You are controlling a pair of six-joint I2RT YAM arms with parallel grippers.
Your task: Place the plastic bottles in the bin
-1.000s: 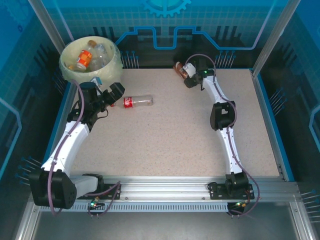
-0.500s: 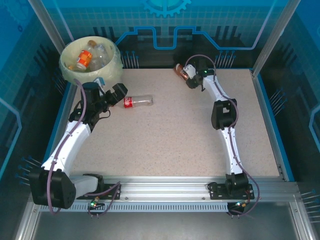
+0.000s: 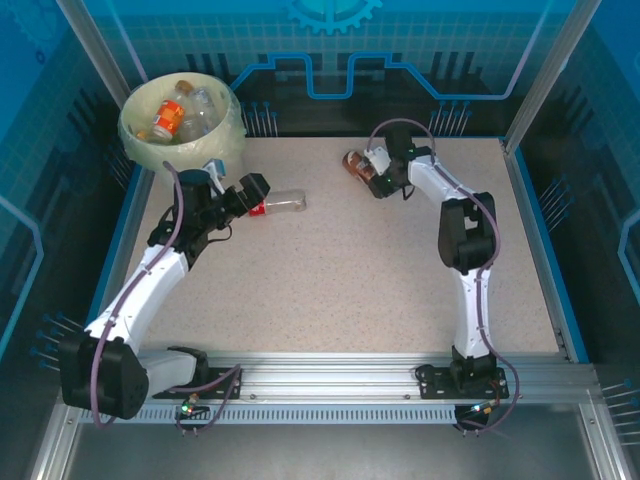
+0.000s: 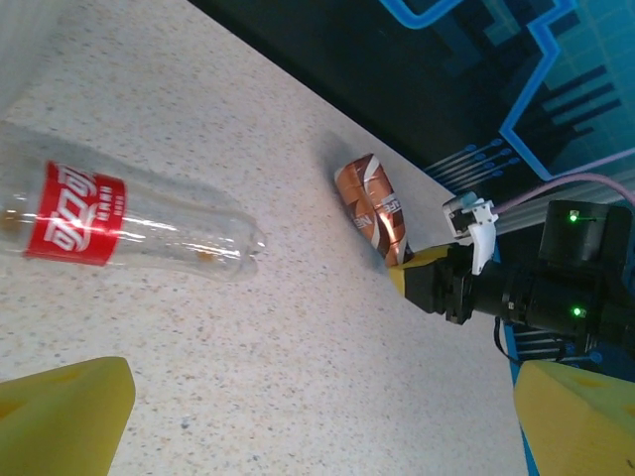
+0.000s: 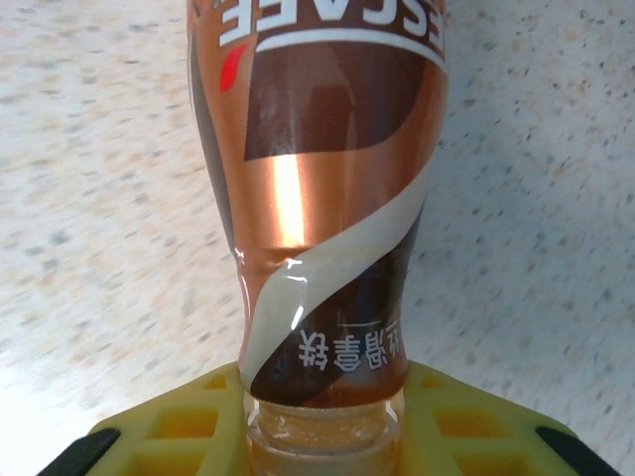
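"On the far side of the table (image 3: 350, 290), what has the right gripper (image 3: 374, 172) got?"

"A brown-labelled bottle (image 3: 356, 163). Its jaws are pressed in on the neck, one yellow pad (image 5: 179, 426) on either side, just below the label. The rest of the bottle sticks out to the left, away from the wrist."

"Is that bottle off the table?"

"I cannot tell. The left wrist camera shows it low over the speckled top with a shadow right beside it."

"And the left gripper (image 3: 238, 196)?"

"Spread wide, with nothing between its fingers (image 4: 69, 412). It sits just near of the bin (image 3: 232, 140), pointing right."

"Anything close to it?"

"A clear bottle with a red label (image 4: 77, 211), lying on its side on the table straight ahead of the open jaws. From its wrist camera the fingertips are apart from it."

"Where is the bin?"

"At the far left corner, a pale round bucket with a bag liner. Several bottles (image 3: 178, 112) lie inside, one with an orange label."
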